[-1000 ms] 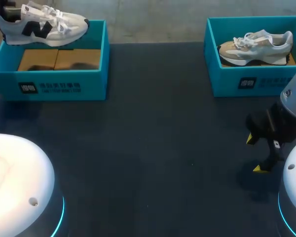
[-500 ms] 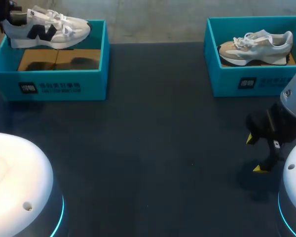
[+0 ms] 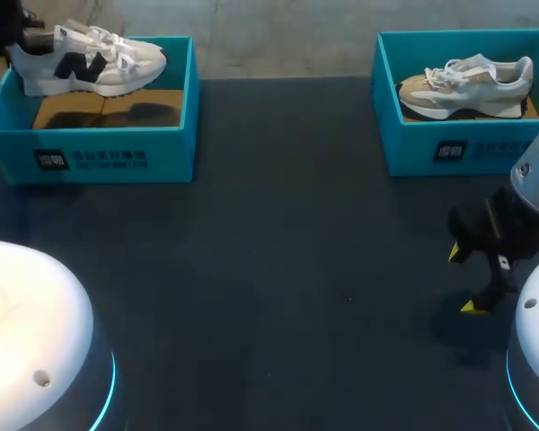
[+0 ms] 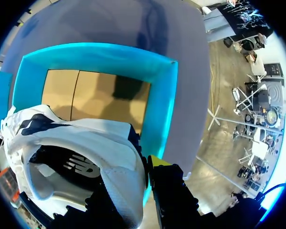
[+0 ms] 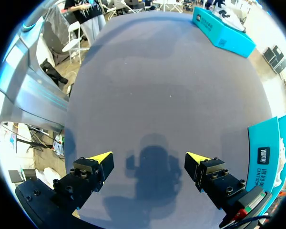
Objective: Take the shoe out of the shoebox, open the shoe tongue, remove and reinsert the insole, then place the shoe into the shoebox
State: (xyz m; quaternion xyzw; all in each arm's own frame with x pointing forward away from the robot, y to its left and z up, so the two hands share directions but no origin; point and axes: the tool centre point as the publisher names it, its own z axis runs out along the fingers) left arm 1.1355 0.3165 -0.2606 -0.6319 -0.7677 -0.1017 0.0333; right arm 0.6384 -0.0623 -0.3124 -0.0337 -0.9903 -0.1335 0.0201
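A white shoe [image 3: 99, 65] with a black side logo hangs just above the left teal shoebox [image 3: 99, 148], toe pointing right. My left gripper [image 3: 16, 43] is shut on its heel. In the left wrist view the heel collar [image 4: 86, 138] sits between the fingers; one yellow tip [image 4: 157, 162] shows outside it and the other is hidden. The box's brown cardboard floor [image 4: 100, 95] lies below. My right gripper [image 3: 464, 280] stands open over bare table near the right edge, its tips [image 5: 102, 156] wide apart with nothing between them.
A second teal shoebox [image 3: 467, 148] at the back right holds a beige and white shoe [image 3: 467, 85]. It stands beside my right gripper [image 5: 149, 157] as a teal wall [image 5: 271, 157]. Dark tabletop [image 3: 278, 251] spreads between the boxes.
The left gripper has brought the white shoe down and slightly right, closer to the left shoebox's opening. The right arm has not moved.
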